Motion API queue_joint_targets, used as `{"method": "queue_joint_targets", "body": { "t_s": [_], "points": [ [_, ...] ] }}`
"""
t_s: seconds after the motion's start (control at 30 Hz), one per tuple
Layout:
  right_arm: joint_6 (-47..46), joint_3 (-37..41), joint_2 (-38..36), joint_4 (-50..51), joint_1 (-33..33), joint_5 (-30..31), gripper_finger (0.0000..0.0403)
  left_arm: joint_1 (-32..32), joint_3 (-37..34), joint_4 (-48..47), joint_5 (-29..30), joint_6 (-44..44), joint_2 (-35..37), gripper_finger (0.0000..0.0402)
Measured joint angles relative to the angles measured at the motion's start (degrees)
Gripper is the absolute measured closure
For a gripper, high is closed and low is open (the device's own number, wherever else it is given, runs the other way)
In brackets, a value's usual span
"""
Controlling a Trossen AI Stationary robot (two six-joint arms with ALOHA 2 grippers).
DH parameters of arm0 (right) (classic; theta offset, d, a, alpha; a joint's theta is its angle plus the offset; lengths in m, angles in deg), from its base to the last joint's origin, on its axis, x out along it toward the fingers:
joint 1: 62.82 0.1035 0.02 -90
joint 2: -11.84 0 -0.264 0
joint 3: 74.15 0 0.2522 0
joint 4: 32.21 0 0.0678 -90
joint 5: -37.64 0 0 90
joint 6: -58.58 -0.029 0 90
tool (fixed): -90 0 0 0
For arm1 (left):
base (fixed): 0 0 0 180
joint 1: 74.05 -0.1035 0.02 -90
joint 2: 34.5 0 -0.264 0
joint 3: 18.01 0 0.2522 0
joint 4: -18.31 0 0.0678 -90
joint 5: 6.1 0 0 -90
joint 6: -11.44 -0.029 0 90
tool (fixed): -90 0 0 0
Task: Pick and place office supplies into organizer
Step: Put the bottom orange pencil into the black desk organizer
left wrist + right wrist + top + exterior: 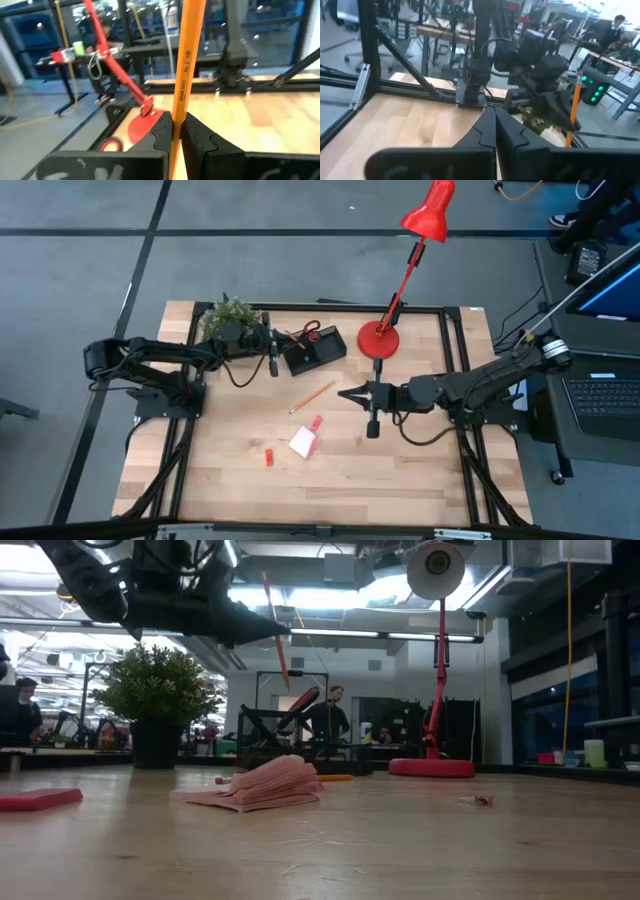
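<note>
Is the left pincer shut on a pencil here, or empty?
Shut on it. The left pincer grips an orange pencil that stands upright between its fingers, by the organizer.

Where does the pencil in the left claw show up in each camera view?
High: pencil at left claw, beside organizer.
Low: thin slanted stick, top centre.
Left wrist: upright, centre.
Right wrist: orange, right side.
Shared landmark: red lamp.

The long orange wooden pencil (186,75) pinched in the left hand (176,131) runs off the left wrist picture's top and bottom edges, so neither end shows, while the small black rectangular organizer box's (315,352) compartments can be told apart from above.
</note>
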Motion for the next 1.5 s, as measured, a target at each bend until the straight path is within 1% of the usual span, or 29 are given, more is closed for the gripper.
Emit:
{"method": "queue_joint_targets", "body": {
  "t_s": [0.1,0.2,0.27,0.37,0.43,0.67,0.93,1.2,1.3,1.4,1.5],
  "points": [
    [0.1,7.2,-0.3,-10.9,-1.2,-2.3,0.0403,-1.7,0.0,-1.6,2.0,0.0,0.0,0.0387],
    [0.1,12.9,-0.4,-21.2,-2.3,-5.1,0.0403,-3.2,0.0,-2.1,2.4,0.4,0.0,0.0387],
    [0.4,16.1,-0.4,-26.8,-2.8,-5.6,0.0403,-3.9,0.0,-2.2,3.1,0.4,0.0,0.0387],
    [1.1,19.6,-0.4,-32.2,-3.1,-5.7,0.0403,-5.1,0.0,-3.2,5.6,0.1,0.0,0.0387],
    [1.2,21.1,-0.4,-34.1,-3.0,-5.8,0.0403,-5.8,0.0,-4.4,5.8,0.0,-0.3,0.0387],
    [-0.1,22.6,-0.4,-36.0,-3.0,-6.0,0.0403,-6.6,0.0,-4.6,5.8,1.5,-4.3,0.0387],
    [-0.3,22.6,-0.3,-35.8,-3.0,-6.0,0.0403,-6.6,0.0,1.7,5.8,3.4,-10.9,0.0387],
    [-0.6,22.6,-0.3,-35.6,-3.0,-5.9,0.0398,-6.6,0.2,1.9,6.4,3.4,-12.0,0.0387],
    [-0.6,22.6,-0.3,-35.6,-3.0,-5.9,0.0397,-6.6,-0.2,-0.8,8.3,3.5,-12.5,0.0387],
    [-0.6,22.6,-0.3,-35.2,-3.0,-5.9,0.0397,-6.6,0.0,0.3,8.4,3.5,-12.1,0.0387],
    [-0.6,22.6,-0.2,-34.9,-3.0,-5.9,0.0396,-6.6,0.0,-1.1,8.3,3.5,-12.3,0.0387]
  ]
}}
